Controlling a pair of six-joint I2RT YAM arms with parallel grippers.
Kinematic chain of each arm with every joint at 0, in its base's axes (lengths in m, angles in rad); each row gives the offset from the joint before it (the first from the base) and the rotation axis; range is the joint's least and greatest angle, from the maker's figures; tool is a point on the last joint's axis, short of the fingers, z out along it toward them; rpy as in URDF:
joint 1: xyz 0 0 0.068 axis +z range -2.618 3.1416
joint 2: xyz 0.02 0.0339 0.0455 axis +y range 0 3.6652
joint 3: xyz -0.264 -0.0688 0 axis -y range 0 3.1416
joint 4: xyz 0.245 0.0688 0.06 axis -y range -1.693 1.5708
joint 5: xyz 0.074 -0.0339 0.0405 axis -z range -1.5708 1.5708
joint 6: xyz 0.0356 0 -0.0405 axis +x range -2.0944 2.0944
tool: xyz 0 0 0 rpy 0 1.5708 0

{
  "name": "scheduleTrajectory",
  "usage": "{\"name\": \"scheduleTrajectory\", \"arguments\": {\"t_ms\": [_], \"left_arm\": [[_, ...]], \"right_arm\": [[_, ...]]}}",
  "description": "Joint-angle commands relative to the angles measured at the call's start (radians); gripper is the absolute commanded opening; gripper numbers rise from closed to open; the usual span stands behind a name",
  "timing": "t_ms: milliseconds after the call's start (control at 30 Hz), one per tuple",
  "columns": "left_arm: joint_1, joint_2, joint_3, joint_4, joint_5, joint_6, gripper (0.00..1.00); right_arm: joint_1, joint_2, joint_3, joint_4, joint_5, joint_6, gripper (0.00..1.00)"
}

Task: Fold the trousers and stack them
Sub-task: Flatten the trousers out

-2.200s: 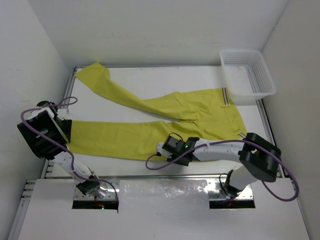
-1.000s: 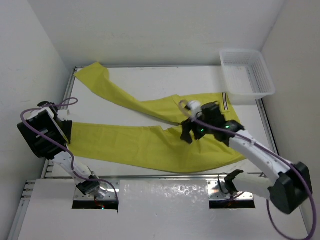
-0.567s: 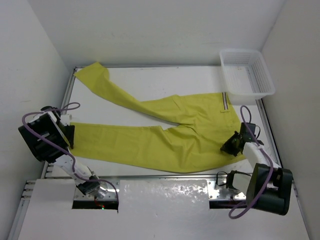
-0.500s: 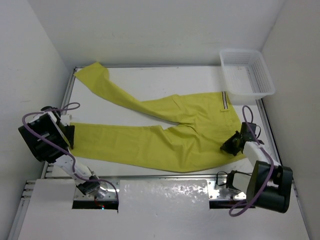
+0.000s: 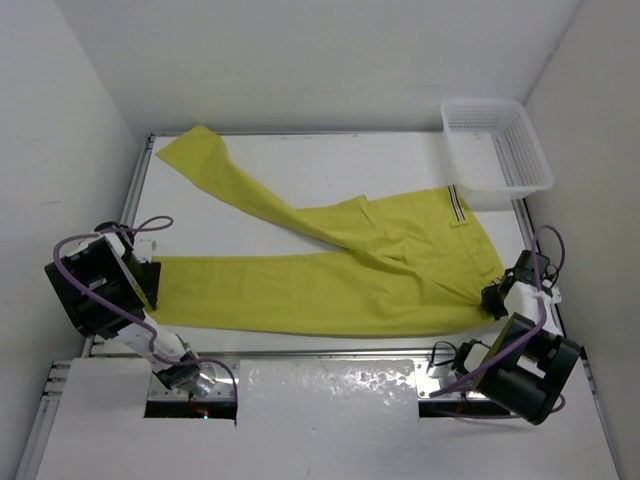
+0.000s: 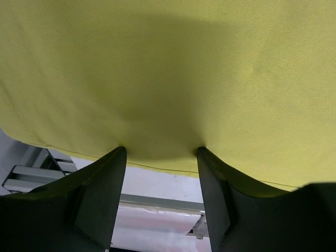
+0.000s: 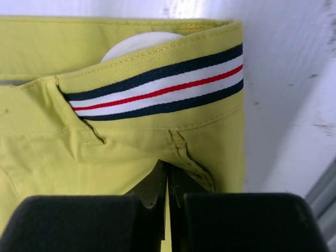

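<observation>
The mustard yellow-green trousers (image 5: 330, 290) lie spread on the white table, waist to the right and legs to the left. The far leg runs diagonally to the back left corner. My right gripper (image 5: 493, 300) is at the near right corner of the waist. In the right wrist view it (image 7: 169, 170) is shut on the cloth just below the striped waistband trim (image 7: 157, 89). My left gripper (image 5: 150, 285) is at the hem of the near leg. In the left wrist view its fingers (image 6: 105, 178) stand apart, tips against the cloth (image 6: 168, 68).
A white plastic basket (image 5: 495, 150) stands at the back right corner, just beyond the waistband. White walls close in the table on the left, back and right. A metal rail (image 5: 330, 365) runs along the near edge by the arm bases.
My right arm has swung from the crotch area to the near right waist corner and drawn the waist rightward. The near leg now lies straighter. My left arm has shifted slightly nearer.
</observation>
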Motion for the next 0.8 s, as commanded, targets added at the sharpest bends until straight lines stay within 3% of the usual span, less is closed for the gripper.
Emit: {"name": "scheduleTrajectory", "arguments": {"t_ms": [0,133,200,300,400,533,667,767], "left_arm": [[-0.001,0.021,-0.089,0.029,-0.022,-0.006,0.55],[-0.001,-0.038,-0.068,-0.043,0.039,0.009,0.55],[-0.001,-0.051,0.045,-0.132,0.147,0.012,0.56],[-0.013,-0.025,0.33,-0.256,0.33,-0.033,0.55],[-0.076,0.03,0.631,-0.286,0.416,-0.118,0.56],[-0.234,0.157,0.894,-0.194,0.4,-0.213,0.59],[-0.39,0.434,1.145,-0.082,0.349,-0.282,0.6],[-0.463,0.593,1.267,0.01,0.244,-0.271,0.62]], "right_arm": [[-0.016,0.026,0.014,-0.136,0.226,-0.054,0.0],[-0.016,0.012,0.035,-0.151,0.193,-0.118,0.0],[-0.013,-0.009,0.057,-0.148,0.172,-0.187,0.0],[0.042,-0.037,0.145,-0.177,0.198,-0.249,0.04],[0.088,-0.054,0.26,-0.229,0.276,-0.298,0.08],[0.108,-0.101,0.342,-0.232,0.285,-0.296,0.16],[0.119,-0.129,0.351,-0.173,0.197,-0.318,0.26],[0.154,-0.149,0.356,-0.142,0.158,-0.327,0.27]]}}
